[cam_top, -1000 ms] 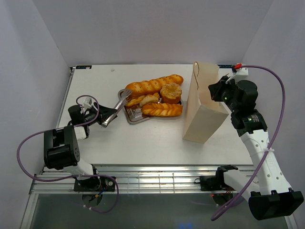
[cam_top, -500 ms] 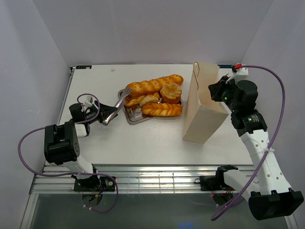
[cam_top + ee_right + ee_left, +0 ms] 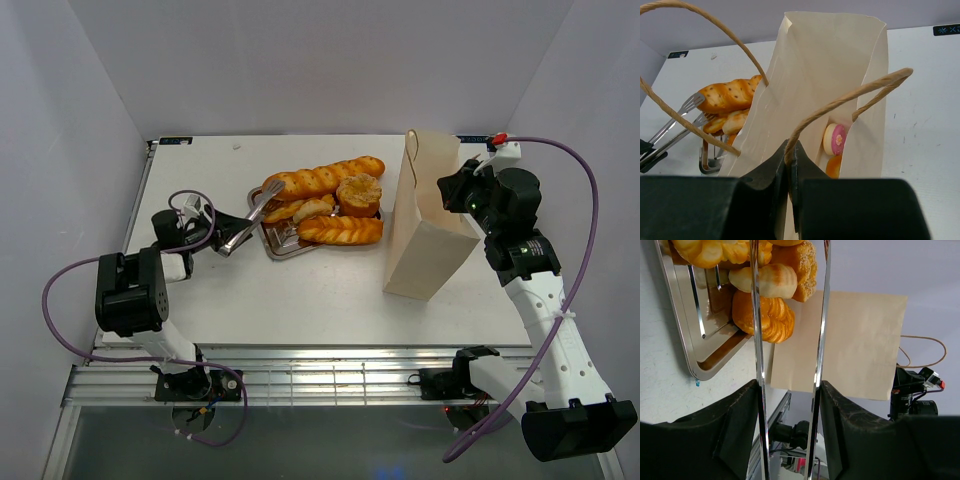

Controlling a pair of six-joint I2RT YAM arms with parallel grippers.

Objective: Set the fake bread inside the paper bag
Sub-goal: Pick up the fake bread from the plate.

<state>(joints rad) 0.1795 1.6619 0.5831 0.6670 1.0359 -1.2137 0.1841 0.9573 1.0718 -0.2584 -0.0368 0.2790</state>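
Note:
The fake bread (image 3: 325,203), a long baguette, twisted loaves and a seeded bun, lies piled on a silver tray (image 3: 284,250). My left gripper (image 3: 205,236) holds the handle end of metal tongs (image 3: 245,218), whose tips reach the tray's left edge. In the left wrist view the two tong arms (image 3: 757,340) run between my fingers (image 3: 735,430) toward the bread (image 3: 762,315). The paper bag (image 3: 425,230) stands upright right of the tray. My right gripper (image 3: 790,150) is shut on its string handle (image 3: 840,102). A pink-iced donut (image 3: 834,139) and an orange pastry (image 3: 832,167) lie inside.
White walls close in the table on three sides. The metal rail and arm bases (image 3: 300,375) run along the near edge. A purple cable (image 3: 575,180) loops beside the right arm. The bag's second handle (image 3: 700,25) arcs over the wrist view.
My left gripper has moved slightly farther from the near edge with the tongs, whose tips have shifted a little toward the baguette. The right arm and bag have not moved.

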